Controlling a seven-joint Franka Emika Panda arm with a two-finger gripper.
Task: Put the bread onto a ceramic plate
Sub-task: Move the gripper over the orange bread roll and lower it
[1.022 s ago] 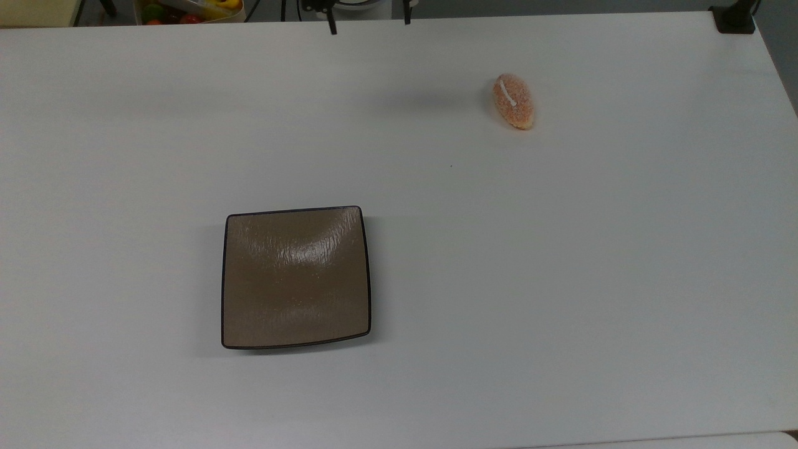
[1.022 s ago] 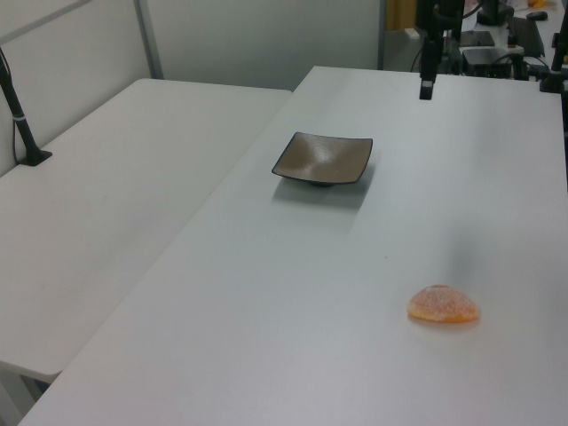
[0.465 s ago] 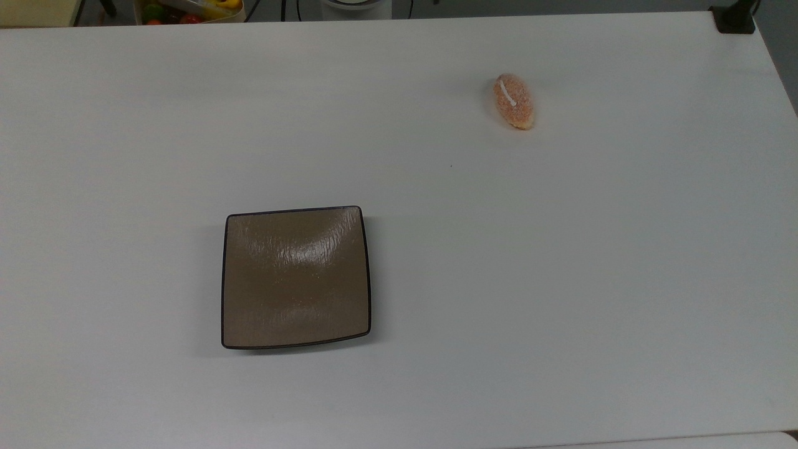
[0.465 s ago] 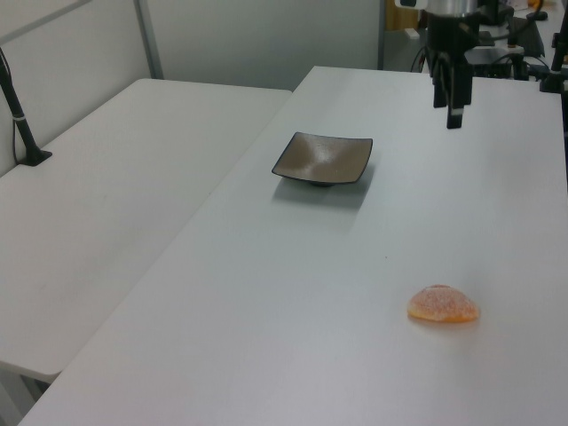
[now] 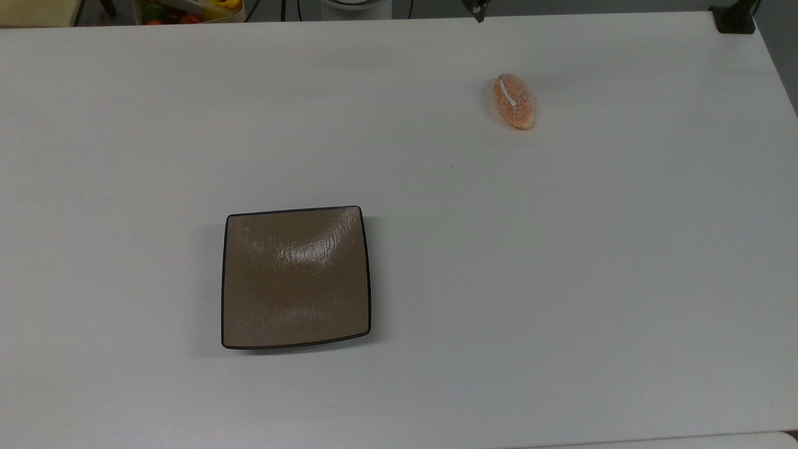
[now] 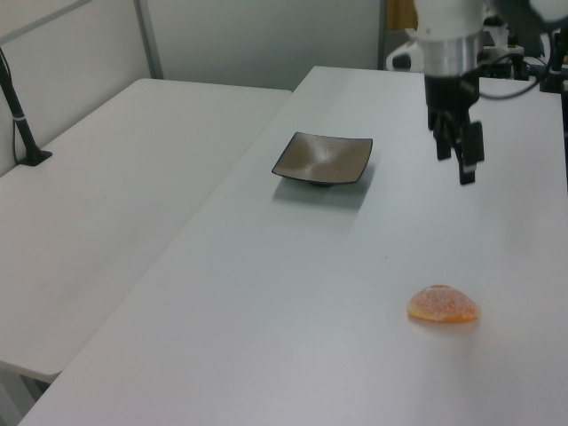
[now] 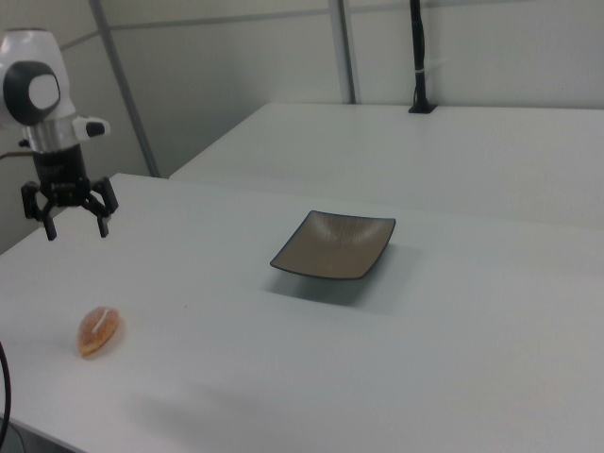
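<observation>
The bread (image 5: 514,101), a small oval orange-pink bun with a white stripe, lies alone on the white table at the top view's upper right. The square brown ceramic plate (image 5: 295,277) sits bare at the top view's lower left, far from the bun. My gripper (image 7: 75,226) hangs open and holds nothing, above the table and beyond the bread (image 7: 98,330) in the right view. In the left view the gripper (image 6: 454,162) hovers well above and behind the bread (image 6: 442,304), to the right of the plate (image 6: 323,158). Only one fingertip (image 5: 477,10) shows at the top view's upper edge.
A container of coloured fruit (image 5: 187,9) stands past the table's far edge at the top view's upper left. A black clamp (image 5: 734,19) grips the far right corner. A second white table (image 6: 106,195) with a black post (image 6: 21,115) adjoins this one.
The arm has swung from over the table's far edge toward the bread's side and come lower. The bread and plate have not moved.
</observation>
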